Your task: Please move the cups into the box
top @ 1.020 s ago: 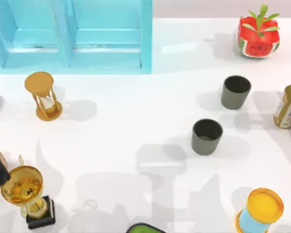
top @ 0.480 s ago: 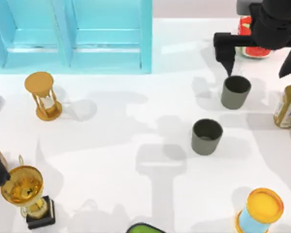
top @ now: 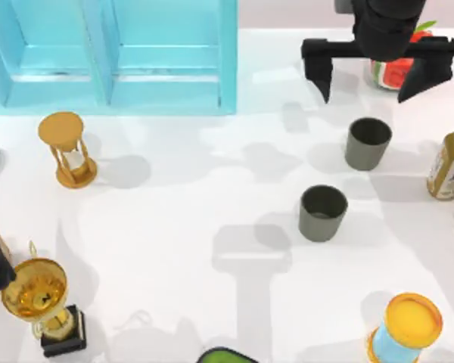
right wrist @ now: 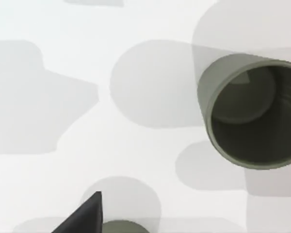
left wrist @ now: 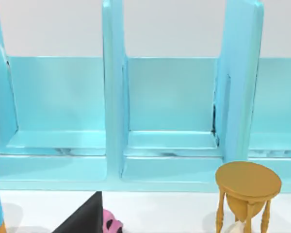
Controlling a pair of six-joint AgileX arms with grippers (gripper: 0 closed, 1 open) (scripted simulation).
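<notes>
Right hand (top: 377, 79) open, hovering beyond far cup (top: 368, 142); both cups upright, right of surface. Second cup (top: 322, 212) nearer. Advice: centre fingers astride rim, descend vertically.

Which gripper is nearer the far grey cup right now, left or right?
Right. The right gripper hangs with open jaws just beyond the far grey cup, not touching it. The left arm's wrist camera faces the blue box near the hourglass, across the table.

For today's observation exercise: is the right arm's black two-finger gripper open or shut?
Open. In the top view the right gripper hangs with its two black fingers spread wide, behind the farther dark grey handleless cup, holding nothing.
</notes>
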